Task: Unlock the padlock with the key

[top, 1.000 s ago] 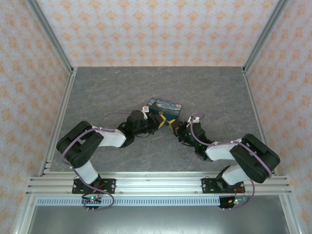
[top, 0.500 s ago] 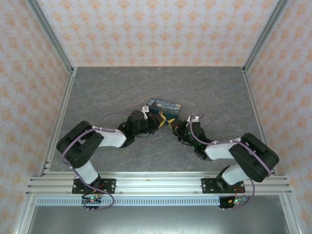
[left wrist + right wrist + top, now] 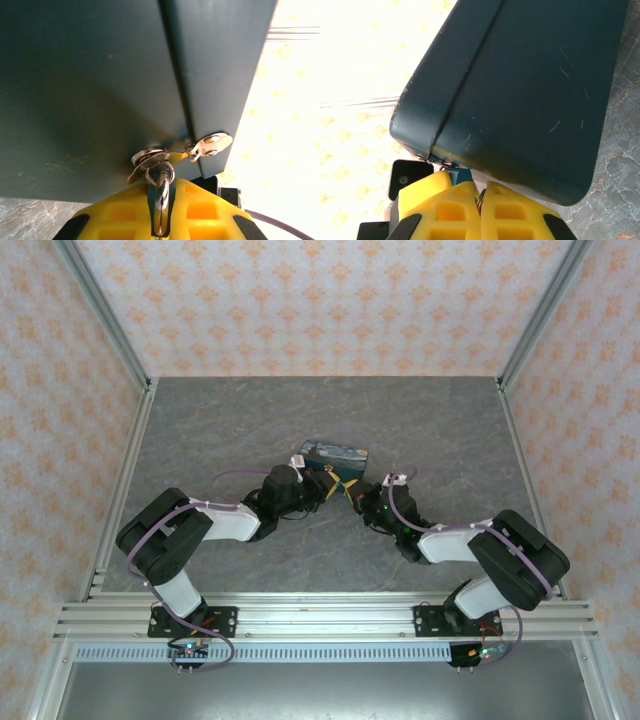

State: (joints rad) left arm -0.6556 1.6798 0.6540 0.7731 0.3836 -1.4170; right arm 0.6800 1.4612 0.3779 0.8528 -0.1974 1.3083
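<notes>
The tiny teal padlock [image 3: 150,200] hangs by its silvery shackle from the hasp [image 3: 210,145] of the dark box [image 3: 100,90]. My left gripper [image 3: 161,187] is shut on the padlock's body, right against the box front. In the right wrist view the padlock [image 3: 458,175] peeks out beside my right gripper [image 3: 482,192], which is shut with a thin metal ring of the key [image 3: 480,200] pinched between its yellow fingers; the key blade is hidden. From above, the left gripper [image 3: 325,483] and right gripper [image 3: 352,497] meet just in front of the box [image 3: 335,452].
The starry-print box sits mid-table on the grey marbled surface [image 3: 220,430]. Patterned walls and metal corner posts [image 3: 540,315] enclose the table on three sides. Both arms' cables loop near the wrists.
Both grippers and the box have shifted slightly left and away. The right gripper has pressed closer to the left one.
</notes>
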